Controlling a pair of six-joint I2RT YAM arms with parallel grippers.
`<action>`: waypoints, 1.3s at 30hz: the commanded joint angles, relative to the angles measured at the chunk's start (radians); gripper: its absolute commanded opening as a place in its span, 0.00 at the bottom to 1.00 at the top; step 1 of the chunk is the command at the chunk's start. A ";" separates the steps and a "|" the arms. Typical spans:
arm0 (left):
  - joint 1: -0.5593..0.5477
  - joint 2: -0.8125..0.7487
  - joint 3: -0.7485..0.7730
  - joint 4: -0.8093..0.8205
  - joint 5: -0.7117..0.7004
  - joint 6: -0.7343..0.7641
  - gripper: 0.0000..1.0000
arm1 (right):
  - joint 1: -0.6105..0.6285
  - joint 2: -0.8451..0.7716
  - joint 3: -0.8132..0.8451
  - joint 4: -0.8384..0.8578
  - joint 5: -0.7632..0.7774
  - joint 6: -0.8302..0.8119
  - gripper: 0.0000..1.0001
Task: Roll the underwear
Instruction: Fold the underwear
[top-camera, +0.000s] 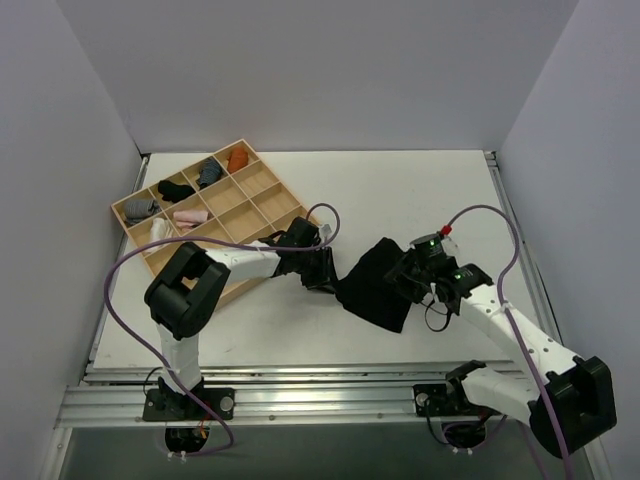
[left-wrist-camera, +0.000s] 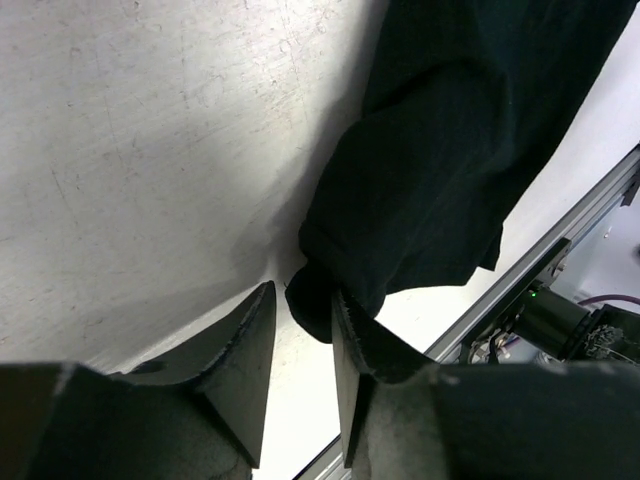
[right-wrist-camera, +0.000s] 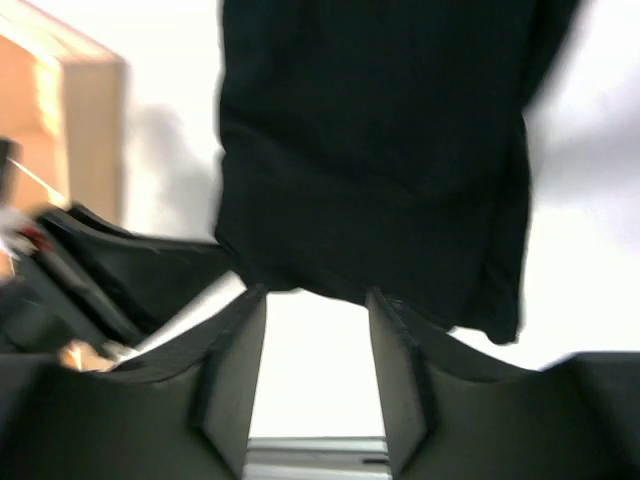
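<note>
The left gripper (left-wrist-camera: 303, 300) pinches the underwear (top-camera: 375, 285) edge on the table (top-camera: 420, 190); the right gripper (right-wrist-camera: 316, 300) is partly open above its opposite edge.

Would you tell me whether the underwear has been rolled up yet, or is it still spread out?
Not rolled. The underwear lies as a loose, flattish sheet on the table, with no coil visible.

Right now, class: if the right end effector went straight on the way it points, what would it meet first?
Probably the plain black soft fabric underwear, whose edge lies below the right end effector fingertips; depth is unclear in the blur.
</note>
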 joint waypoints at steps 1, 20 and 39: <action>-0.003 -0.028 0.030 0.048 0.018 -0.003 0.38 | -0.021 0.098 0.127 -0.043 0.111 -0.020 0.43; -0.004 -0.010 0.068 0.031 0.021 -0.014 0.33 | -0.127 0.777 0.637 0.001 0.141 -0.141 0.46; -0.006 -0.028 0.030 -0.007 -0.012 0.000 0.02 | -0.159 0.938 0.767 0.000 0.133 -0.187 0.00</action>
